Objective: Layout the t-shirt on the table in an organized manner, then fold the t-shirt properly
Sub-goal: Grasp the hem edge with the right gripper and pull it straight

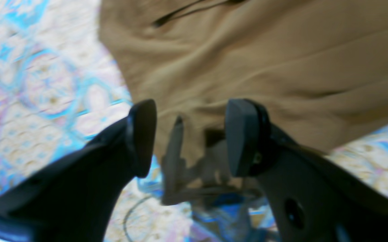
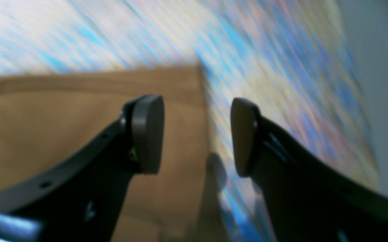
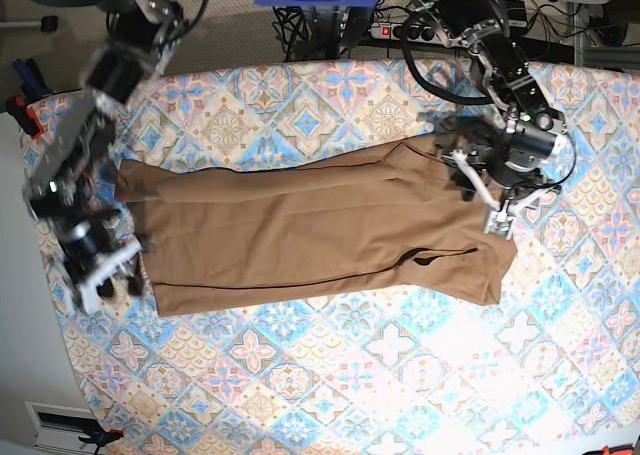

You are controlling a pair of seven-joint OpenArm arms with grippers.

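Currently: the t-shirt (image 3: 320, 230) lies stretched lengthwise across the table (image 3: 330, 375), folded into a long narrow band, hem end toward the right arm and shoulder end under the left arm.
Left gripper (image 3: 492, 197): is moving well above the shoulder end of the shirt; in its wrist view the fingers (image 1: 143, 134) stand spread with cloth below them, pinching nothing.
Right gripper (image 3: 100, 265): is moving fast, high above the hem end, by the shirt's corner; its fingers (image 2: 148, 132) are spread too, one over tan cloth, the other over bare table.
Risk, uneven grip: a closing pinch at the left end may catch only the top layer, so the band would peel apart when lifted.
Risk, corner miss: the right fingers straddle the hem edge, so going down to close here could graze the corner and let it slip.
Risk, drag: one end pulled without the other would likely skew the band and add wrinkles.
Hidden: the neck and its tag are not visible, and the near sleeve is tucked or bunched.
Hard to read: both wrist views are blurred, the right one heavily, so exact finger height above the cloth cannot be judged.
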